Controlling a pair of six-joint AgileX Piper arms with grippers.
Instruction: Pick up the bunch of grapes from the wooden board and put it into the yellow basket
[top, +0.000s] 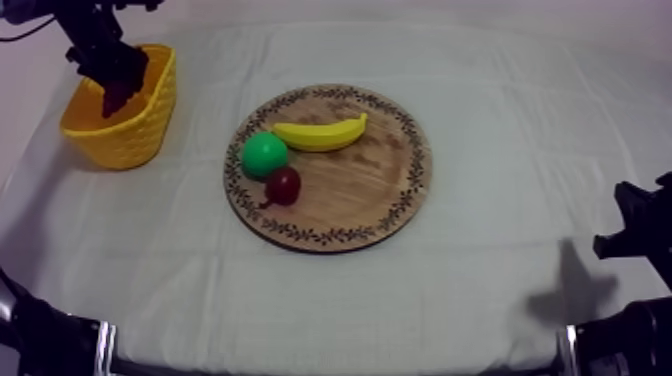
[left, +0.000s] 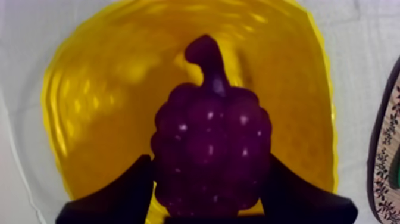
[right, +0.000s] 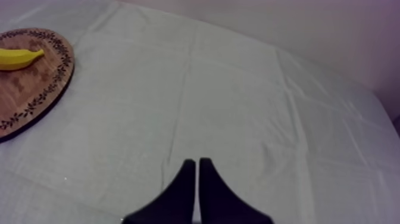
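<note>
Banana (top: 322, 133) beside green fruit (top: 264, 154); small red fruit (top: 284, 185) just beside it.

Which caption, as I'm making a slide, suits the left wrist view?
Left jaws shut on the bunch of grapes, held over the open yellow basket, not yet released.

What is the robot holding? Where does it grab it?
The left gripper holds the grapes by the bunch's wide lower sides, over the basket. The right gripper holds nothing.
</note>
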